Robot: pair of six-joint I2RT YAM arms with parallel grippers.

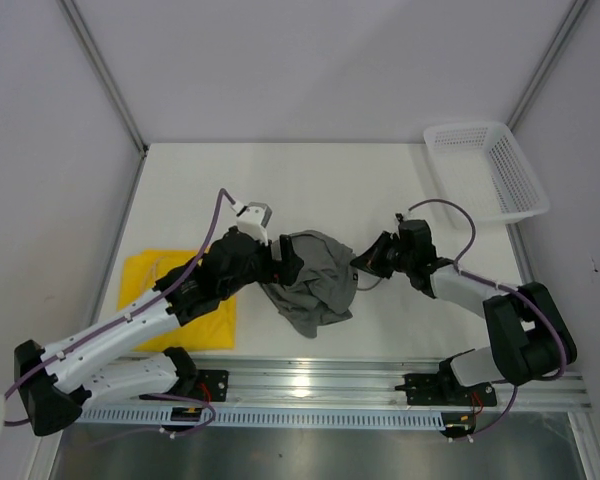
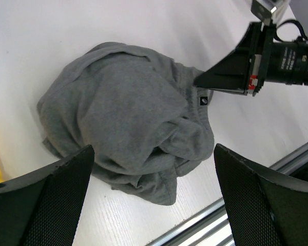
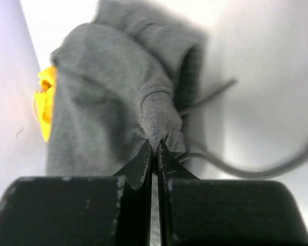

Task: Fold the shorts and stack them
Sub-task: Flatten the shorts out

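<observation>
The grey shorts [image 1: 315, 285] lie in a crumpled heap in the middle of the frame, on the white bench [image 1: 310, 190]. The right tool [image 3: 155, 154] is pinched tight on a fold at the heap's right edge. A dark cord [image 3: 210, 95] hangs loose beside it. The left tool [image 2: 154, 151] is over the heap's left side with its fingers spread wide. The yellow shorts [image 1: 140, 275] lie flat at the lower left, partly under the left arm. A white mesh basket [image 1: 490, 170] sits at the upper right.
</observation>
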